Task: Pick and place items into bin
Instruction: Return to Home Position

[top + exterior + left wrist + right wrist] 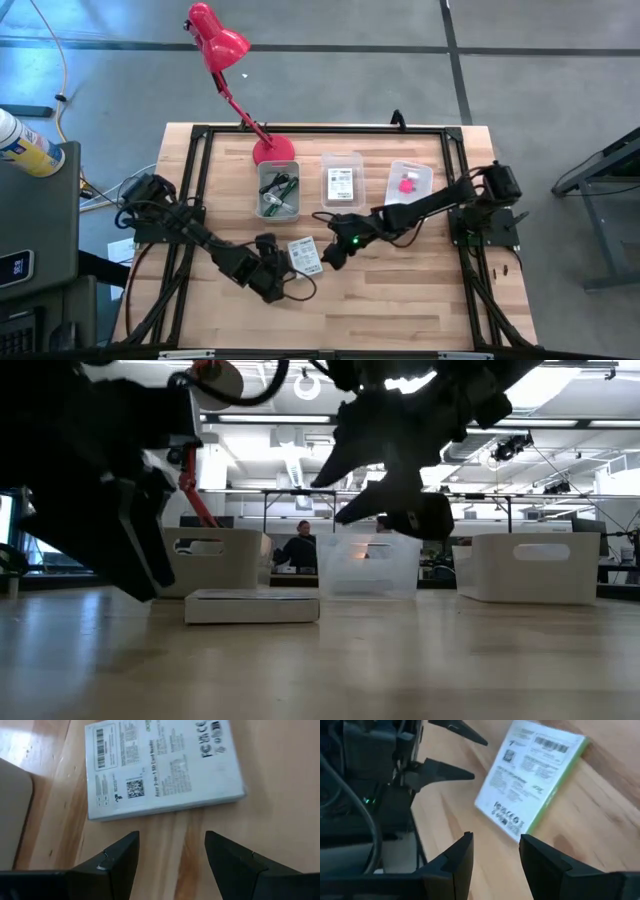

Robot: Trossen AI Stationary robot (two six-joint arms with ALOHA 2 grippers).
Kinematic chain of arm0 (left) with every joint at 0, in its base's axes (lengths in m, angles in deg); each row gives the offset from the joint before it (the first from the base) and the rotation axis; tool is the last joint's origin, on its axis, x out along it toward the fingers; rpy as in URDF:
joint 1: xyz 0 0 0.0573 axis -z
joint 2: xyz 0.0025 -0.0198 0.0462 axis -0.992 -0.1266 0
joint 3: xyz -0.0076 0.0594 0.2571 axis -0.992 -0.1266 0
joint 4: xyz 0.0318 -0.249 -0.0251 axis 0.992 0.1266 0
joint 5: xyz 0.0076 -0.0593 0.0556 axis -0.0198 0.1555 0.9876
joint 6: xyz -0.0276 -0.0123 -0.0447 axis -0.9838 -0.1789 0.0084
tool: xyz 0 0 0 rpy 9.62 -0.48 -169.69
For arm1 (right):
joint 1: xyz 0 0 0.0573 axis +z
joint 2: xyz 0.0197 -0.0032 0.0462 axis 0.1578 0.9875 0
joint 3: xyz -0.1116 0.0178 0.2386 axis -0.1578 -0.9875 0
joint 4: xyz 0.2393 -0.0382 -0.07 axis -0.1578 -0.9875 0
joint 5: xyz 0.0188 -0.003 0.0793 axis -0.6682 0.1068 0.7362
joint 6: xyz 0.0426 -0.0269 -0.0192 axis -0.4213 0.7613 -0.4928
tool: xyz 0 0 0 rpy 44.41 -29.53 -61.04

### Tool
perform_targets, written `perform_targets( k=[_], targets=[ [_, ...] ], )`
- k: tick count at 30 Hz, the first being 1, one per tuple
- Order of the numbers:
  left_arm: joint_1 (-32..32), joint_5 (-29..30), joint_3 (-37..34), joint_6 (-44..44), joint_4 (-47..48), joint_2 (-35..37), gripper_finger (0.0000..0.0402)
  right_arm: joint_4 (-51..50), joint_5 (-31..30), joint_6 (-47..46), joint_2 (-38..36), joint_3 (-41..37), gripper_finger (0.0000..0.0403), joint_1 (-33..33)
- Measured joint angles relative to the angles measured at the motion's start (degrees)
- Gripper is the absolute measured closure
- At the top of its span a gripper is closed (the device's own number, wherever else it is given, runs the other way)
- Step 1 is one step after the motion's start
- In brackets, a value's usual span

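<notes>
White flat printed card-reader box [305, 255]: lies label-up on pale wooden table [400, 300], outside every bin, directly ahead of both sets of jaws and between them. Touched by neither.

Left gripper [171, 836]: jaws released, holding nothing. Tips stop just short of box's long edge.

Right gripper [495, 837]: jaws released, empty. Faces box's green-edged corner from the opposite side.

Three plastic bins: stand beyond the box, near both jaws but clear of them. First bin [260, 190] holds green pen [283, 185] and dark cable; second bin [342, 157] a white printed card [342, 183]; third bin [412, 165] a pink cube [405, 184].

Red desk lamp [225, 50]: well apart from jaws, not stock.

Judgement: spread jaws suit a box either set free or not yet taken. Thin, flat form likely needs an edge pinch and may slide.
</notes>
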Motion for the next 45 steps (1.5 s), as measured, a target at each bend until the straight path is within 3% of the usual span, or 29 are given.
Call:
perform_targets(
  k=[13, 25, 34, 45],
  targets=[
    [-2.35, -1.28, -2.51, 7.77, -3.67, 0.02, 0.0186, 0.61, -5.23, -7.60, 4.24, 0.00, 0.0257, 0.85],
    [-9.41, -11.77, -2.41, 14.95, -4.33, 0.28, 0.0186, 3.35, -7.61, -11.53, 5.79, 0.00, 0.0263, 2.20],
    [-13.94, -14.09, -2.51, 19.95, -9.34, -0.09, 0.0186, 0.92, -9.13, -12.85, 5.81, 0.00, 0.0263, 2.90],
    [-13.41, -15.17, -2.50, 21.08, -11.83, -0.09, 0.0186, -6.82, -13.60, -16.07, 5.81, 0.00, 0.0263, 6.36]
  ],
)
